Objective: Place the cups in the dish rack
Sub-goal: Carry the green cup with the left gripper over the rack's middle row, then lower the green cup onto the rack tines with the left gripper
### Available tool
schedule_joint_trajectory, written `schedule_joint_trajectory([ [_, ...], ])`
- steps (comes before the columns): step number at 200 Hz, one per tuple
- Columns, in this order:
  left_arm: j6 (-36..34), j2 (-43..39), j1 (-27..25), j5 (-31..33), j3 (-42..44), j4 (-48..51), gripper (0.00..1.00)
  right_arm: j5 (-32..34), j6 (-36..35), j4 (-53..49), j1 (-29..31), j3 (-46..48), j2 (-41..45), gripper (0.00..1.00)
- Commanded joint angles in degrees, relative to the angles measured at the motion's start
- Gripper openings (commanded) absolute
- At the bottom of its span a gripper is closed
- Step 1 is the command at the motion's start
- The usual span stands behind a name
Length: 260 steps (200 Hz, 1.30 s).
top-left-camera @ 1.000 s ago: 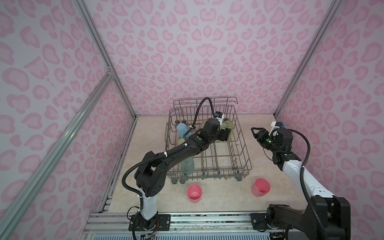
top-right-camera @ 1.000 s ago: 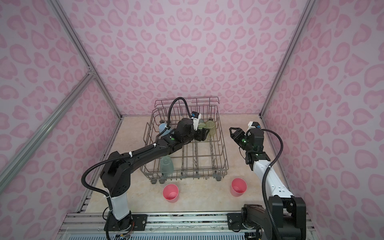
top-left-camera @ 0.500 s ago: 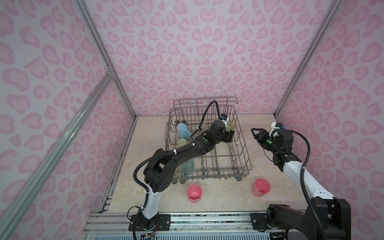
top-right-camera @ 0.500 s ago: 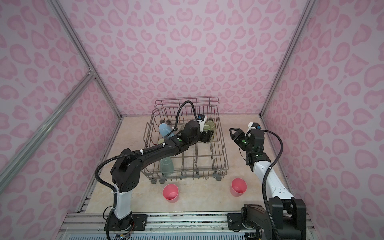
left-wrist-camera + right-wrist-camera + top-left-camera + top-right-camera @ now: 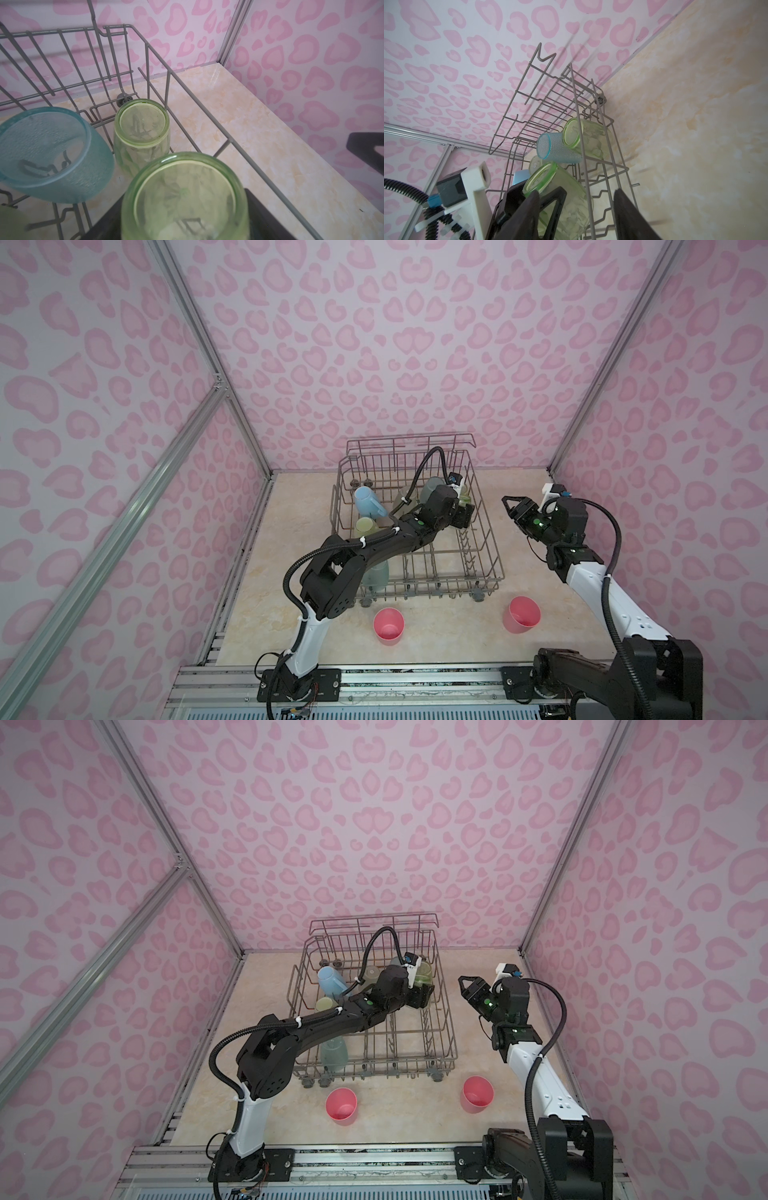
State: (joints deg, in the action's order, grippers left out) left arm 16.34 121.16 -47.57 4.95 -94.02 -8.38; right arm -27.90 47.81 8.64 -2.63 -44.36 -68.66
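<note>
While the green cup (image 5: 185, 197) is being gripped base-up across its sides by the left claw (image 5: 464, 514), it is being held inside the rack (image 5: 207, 113) at the far right, close along its right side. Its long axis is being carried roughly upright, mouth down; whether it is resting on the rack cannot be told. A second green cup (image 5: 142, 128) is standing base-up just beyond it in the far right corner, with a tilted teal cup (image 5: 52, 153) to that one's left. The release is judged to turn on this: a straight drop is needed on the near side of the second green cup. The right claw (image 5: 512, 510) is being held wide and empty, right of the rack, nearer the right pink cup (image 5: 521, 614) than the left pink cup (image 5: 389, 625), both on the table (image 5: 457, 635) near the rack's front.
</note>
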Motion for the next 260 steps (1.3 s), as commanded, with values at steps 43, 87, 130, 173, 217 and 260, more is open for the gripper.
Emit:
schedule_joint_trajectory([
  [43, -0.1, 0.84, -0.55, 1.42, 0.81, -1.48, 0.55, -0.05, -1.1, -0.14, 0.02, 0.05, 0.03, 0.57],
  [87, -1.11, -1.66, -0.55, 1.47, 1.33, -1.49, 0.55, -0.17, -0.79, 0.39, 0.08, 0.24, 0.02, 0.57],
  [130, -1.74, -1.38, -0.59, 0.87, 2.29, -1.49, 0.55, -0.18, -0.86, 0.5, 0.08, 0.58, 0.44, 0.57],
  [173, -2.21, -1.07, -0.86, 1.2, 4.78, -1.57, 0.55, -0.05, -0.92, 0.4, 0.04, 0.71, 0.81, 0.57],
  [217, -3.92, -0.84, -1.73, 1.73, 6.01, -0.5, 0.55, -0.15, -0.53, 1.09, 0.08, 1.26, 0.79, 0.57],
  [260, -5.7, -0.48, -3.2, 3.11, 7.22, -0.06, 0.56, -0.01, -0.48, 1.21, 0.07, 1.6, 1.12, 0.57],
])
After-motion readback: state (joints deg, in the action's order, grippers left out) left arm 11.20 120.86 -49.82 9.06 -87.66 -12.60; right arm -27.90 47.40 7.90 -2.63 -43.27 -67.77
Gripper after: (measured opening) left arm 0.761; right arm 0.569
